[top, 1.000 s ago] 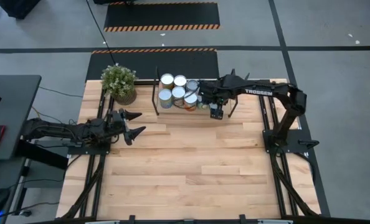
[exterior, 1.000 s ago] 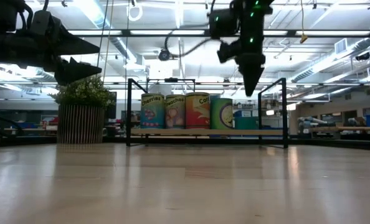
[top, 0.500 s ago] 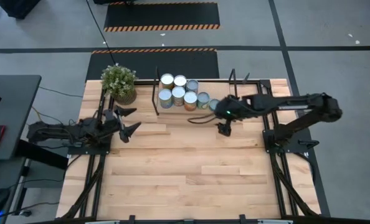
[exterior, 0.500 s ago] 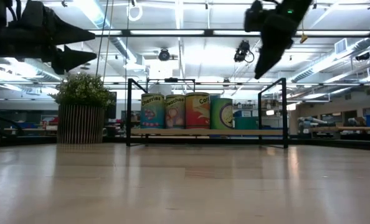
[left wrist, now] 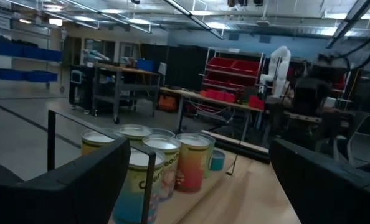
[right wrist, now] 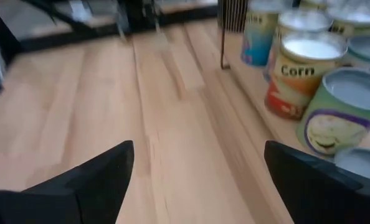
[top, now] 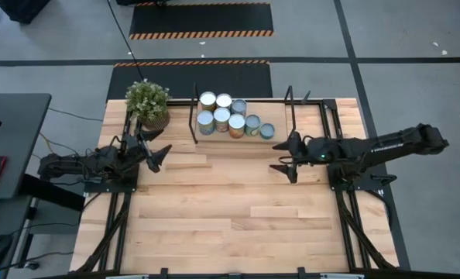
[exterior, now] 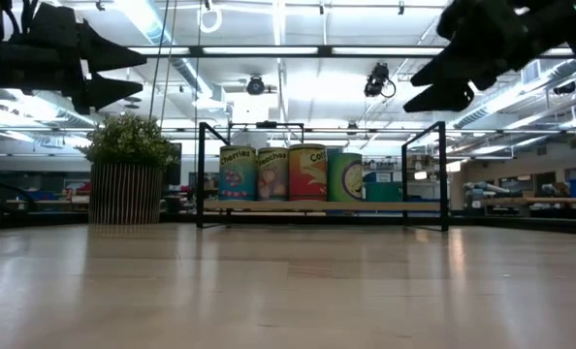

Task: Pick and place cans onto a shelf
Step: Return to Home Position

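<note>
Several cans (top: 228, 115) stand upright on their bases on the shelf (top: 279, 112), a light board (exterior: 317, 206) between black end frames at the table's far side. The labelled cans (exterior: 290, 173) also show in the left wrist view (left wrist: 166, 168) and the right wrist view (right wrist: 303, 68). My right gripper (top: 279, 156) hangs open above the table, just on the near side of the shelf's right end, pointing toward the table's left (exterior: 411, 94) (right wrist: 197, 146). My left gripper (top: 162, 153) (exterior: 141, 74) waits open above the left side, aimed at the shelf (left wrist: 199, 149). Both hold nothing.
A potted green plant (top: 147, 103) stands at the far left, beside the shelf's left frame (top: 193, 116). Bare tabletop (top: 230, 209) stretches from the shelf to the near edge. Arm bases and rails run along both sides of the table.
My right gripper has drawn back from above the cans at the shelf's right part toward the table's right and near edges. It has tipped from pointing down to a slant and stayed open. The rightmost can, covered by it before, now shows.
</note>
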Motion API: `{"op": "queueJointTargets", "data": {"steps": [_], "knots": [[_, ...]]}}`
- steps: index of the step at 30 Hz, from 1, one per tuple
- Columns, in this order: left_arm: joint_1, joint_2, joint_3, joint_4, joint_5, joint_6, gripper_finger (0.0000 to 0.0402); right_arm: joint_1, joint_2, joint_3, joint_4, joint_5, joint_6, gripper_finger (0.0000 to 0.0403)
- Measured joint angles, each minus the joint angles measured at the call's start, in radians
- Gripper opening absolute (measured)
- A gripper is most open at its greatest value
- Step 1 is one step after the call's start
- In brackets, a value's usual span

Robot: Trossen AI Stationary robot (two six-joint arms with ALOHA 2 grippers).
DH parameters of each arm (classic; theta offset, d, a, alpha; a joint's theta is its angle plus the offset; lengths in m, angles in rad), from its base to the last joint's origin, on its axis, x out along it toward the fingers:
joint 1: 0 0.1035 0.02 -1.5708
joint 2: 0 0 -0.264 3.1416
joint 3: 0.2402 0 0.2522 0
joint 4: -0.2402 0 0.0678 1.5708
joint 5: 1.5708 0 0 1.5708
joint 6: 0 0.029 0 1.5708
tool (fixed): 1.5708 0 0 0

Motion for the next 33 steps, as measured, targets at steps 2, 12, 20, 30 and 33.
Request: {"op": "queueJointTargets", "data": {"steps": [2, 12, 20, 30, 33], "knots": [[0.0, 0.0, 0.0, 0.003, -0.017, -0.003, 0.0389, 0.001, -0.035, -0.069, 0.107, 0.0, -0.013, 0.0367], [0.0, 0.0, 0.0, 0.114, -0.084, 0.09, 0.0389, 0.001, -0.165, -0.301, 0.405, 0.001, -0.055, 0.0367], [0.001, 0.002, 0.0, 0.115, -0.146, 0.201, 0.0389, -0.001, -0.307, -0.44, 0.521, 0.041, -0.064, 0.0367], [0.001, 0.001, 0.0, 0.116, -0.148, 0.228, 0.0389, -0.024, -0.406, -0.472, 0.568, 0.223, -0.115, 0.0367], [0.001, 0.002, 0.0, 0.117, -0.143, 0.208, 0.0389, -0.032, -0.404, -0.472, 0.555, 0.255, -0.116, 0.0367]]}}
